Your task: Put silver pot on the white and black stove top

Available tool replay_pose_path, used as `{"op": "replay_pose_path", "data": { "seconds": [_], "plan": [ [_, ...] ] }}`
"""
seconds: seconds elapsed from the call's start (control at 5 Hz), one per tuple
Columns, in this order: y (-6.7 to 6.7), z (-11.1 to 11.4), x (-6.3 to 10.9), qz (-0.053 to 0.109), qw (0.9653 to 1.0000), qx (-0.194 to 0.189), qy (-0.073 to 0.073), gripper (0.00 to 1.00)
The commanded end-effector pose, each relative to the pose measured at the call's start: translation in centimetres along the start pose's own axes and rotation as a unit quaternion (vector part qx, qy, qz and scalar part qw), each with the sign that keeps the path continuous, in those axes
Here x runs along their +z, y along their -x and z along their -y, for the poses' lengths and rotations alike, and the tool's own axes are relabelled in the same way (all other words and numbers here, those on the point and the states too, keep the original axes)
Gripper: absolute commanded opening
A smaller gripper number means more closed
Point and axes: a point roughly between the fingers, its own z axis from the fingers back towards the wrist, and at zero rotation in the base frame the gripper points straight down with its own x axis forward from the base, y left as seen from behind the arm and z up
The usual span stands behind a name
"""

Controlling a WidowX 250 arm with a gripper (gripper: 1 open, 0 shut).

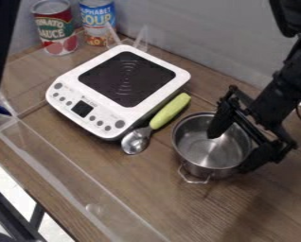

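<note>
Silver pot [209,153] on counter [83,194], beside scoop [153,124], off white and black stove top [119,88]. Tool [230,128] at pot's far-right rim, fingers spread apart; one appears over pot's mouth, likely to straddle wall for rim pinch. Wire handle faces away from arm, probably leaving that rim accessible.

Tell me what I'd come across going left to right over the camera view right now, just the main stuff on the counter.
Tomato sauce can, white and black stove top, green-handled scoop, silver pot, gripper.
</note>
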Motion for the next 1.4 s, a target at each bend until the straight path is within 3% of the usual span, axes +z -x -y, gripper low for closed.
{"op": "replay_pose_path", "data": {
  "seconds": [0.0, 1.2],
  "plan": [
    [-0.2, -1.5, 1.2, 0.018, 0.9997, 0.015, -0.005, 1.0],
    [-0.1, -3.3, 0.8, -0.018, 0.9992, 0.033, -0.016, 1.0]
  ]
}}
